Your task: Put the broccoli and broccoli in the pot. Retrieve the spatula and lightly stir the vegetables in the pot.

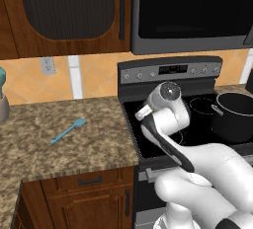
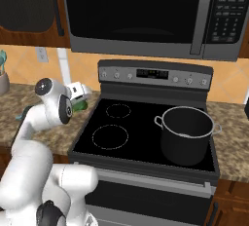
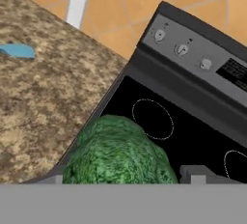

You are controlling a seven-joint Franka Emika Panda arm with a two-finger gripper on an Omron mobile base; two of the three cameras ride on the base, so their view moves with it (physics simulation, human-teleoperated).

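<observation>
My gripper (image 3: 123, 178) is shut on a dark-green broccoli floret (image 3: 118, 153), which bulges between the fingertips. The hand hangs over the left edge of the stove, where the cooktop meets the granite counter; the broccoli (image 2: 80, 106) peeks out green under the white hand there. The other floret is out of view. The dark pot (image 2: 187, 135) stands upright on the front right burner, well to the right of the gripper, and appears as the pot (image 1: 235, 117) past the arm. The light-blue spatula (image 1: 69, 130) lies flat on the counter to the left, its blade (image 3: 17, 50) showing.
The black cooktop (image 2: 114, 122) has two free burner rings on its left half. A control panel (image 2: 155, 74) rises behind it, and a microwave (image 2: 141, 13) hangs low overhead. A utensil holder (image 1: 3, 105) stands at the counter's far left.
</observation>
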